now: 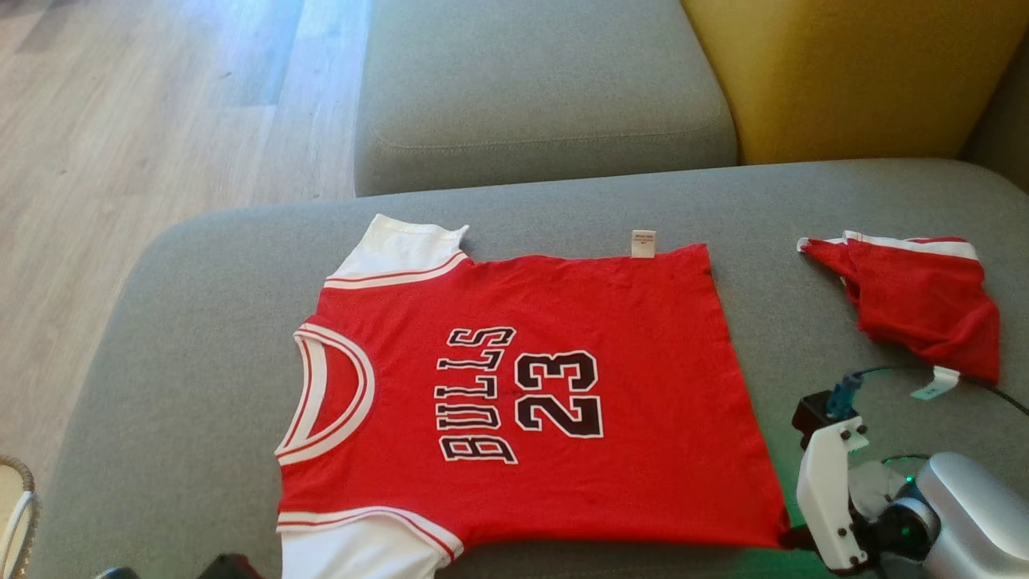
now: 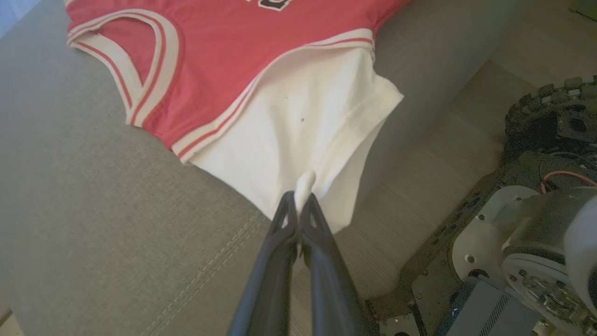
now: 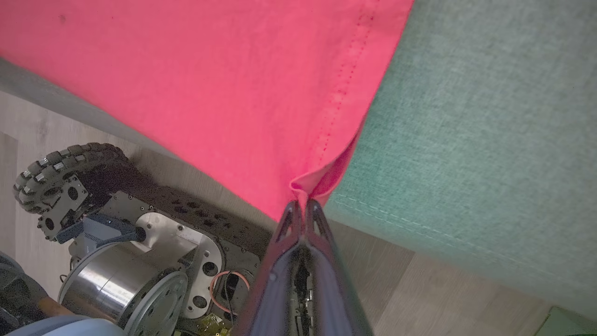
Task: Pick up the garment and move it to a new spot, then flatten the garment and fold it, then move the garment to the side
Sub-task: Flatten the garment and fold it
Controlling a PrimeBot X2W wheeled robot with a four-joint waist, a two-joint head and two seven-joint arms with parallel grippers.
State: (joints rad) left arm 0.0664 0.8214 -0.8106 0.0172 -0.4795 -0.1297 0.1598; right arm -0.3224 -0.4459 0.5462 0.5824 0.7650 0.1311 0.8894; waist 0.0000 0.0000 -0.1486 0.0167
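Red shorts (image 1: 916, 301) lie right of the flat shirt (image 1: 522, 386). Its neck points left, hem (image 3: 345, 93) right. The left claw (image 2: 298, 200) pinches its sleeve (image 2: 298, 130), the right claw (image 3: 302, 205) its hem.

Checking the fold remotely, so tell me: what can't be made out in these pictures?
Near sleeve of the jersey: cut off by head view's bottom edge.
Label print: too small to read, head view.
Second red garment: bunched up, type unclear, head view.
Lettering: cut off by left wrist view's top edge.
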